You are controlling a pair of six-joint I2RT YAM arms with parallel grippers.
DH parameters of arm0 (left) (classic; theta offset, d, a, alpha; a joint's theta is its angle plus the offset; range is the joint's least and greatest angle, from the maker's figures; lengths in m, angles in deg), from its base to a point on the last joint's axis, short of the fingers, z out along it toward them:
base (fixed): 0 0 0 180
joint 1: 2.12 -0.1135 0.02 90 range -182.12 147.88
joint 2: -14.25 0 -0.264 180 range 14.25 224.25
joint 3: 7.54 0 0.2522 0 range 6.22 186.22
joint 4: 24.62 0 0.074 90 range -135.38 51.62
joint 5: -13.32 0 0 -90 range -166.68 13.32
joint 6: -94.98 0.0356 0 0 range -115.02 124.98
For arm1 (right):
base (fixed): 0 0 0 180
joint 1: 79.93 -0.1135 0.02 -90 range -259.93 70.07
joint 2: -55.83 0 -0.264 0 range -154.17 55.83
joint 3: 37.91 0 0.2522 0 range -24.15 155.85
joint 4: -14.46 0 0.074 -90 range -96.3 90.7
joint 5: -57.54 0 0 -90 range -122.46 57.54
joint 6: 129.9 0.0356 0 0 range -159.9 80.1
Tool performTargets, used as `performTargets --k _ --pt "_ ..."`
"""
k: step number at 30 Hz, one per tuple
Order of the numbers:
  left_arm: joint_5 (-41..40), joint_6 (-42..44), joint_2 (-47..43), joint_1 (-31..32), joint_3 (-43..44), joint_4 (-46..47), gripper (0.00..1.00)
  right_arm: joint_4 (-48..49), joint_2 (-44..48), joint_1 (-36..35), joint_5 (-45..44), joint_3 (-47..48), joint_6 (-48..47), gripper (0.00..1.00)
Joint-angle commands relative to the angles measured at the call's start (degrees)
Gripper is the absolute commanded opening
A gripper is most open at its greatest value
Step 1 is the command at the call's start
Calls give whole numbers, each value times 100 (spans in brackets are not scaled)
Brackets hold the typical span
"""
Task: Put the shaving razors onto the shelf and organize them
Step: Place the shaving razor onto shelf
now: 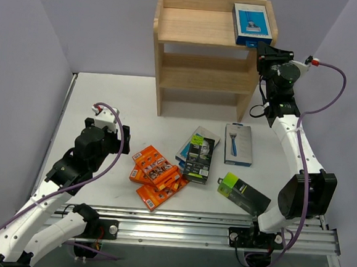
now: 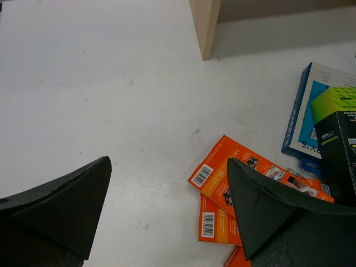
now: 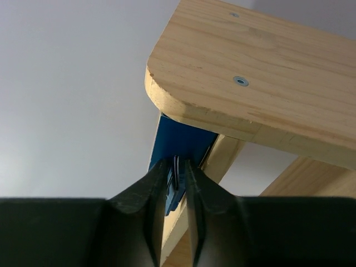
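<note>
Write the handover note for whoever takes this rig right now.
Left gripper: open, empty, above the table beside the orange packs.
Right gripper: shut on the near edge of a blue-and-white box lying on the shelf, top tier, right end.
Done: that one box shelved, not yet released.
Left, all on the table: the heaped orange packs; a black-and-lime box lying on a second blue-and-white box; a third blue-and-white box; another black-and-lime box.
</note>
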Motion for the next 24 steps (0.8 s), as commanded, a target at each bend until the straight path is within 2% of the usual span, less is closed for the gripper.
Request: performTargets --k 1,5,9,24 --pt "-91 10 4 25 -6 216 94 207 -70 29 35 179 -79 18" --pt "-100 1 -5 25 -6 216 94 207 9 29 35 126 -106 33" --pt "-100 10 -5 33 -6 199 94 198 79 29 9 91 -202 41" --pt "-47 19 -5 33 29 164 94 66 501 108 149 -155 -282 56"
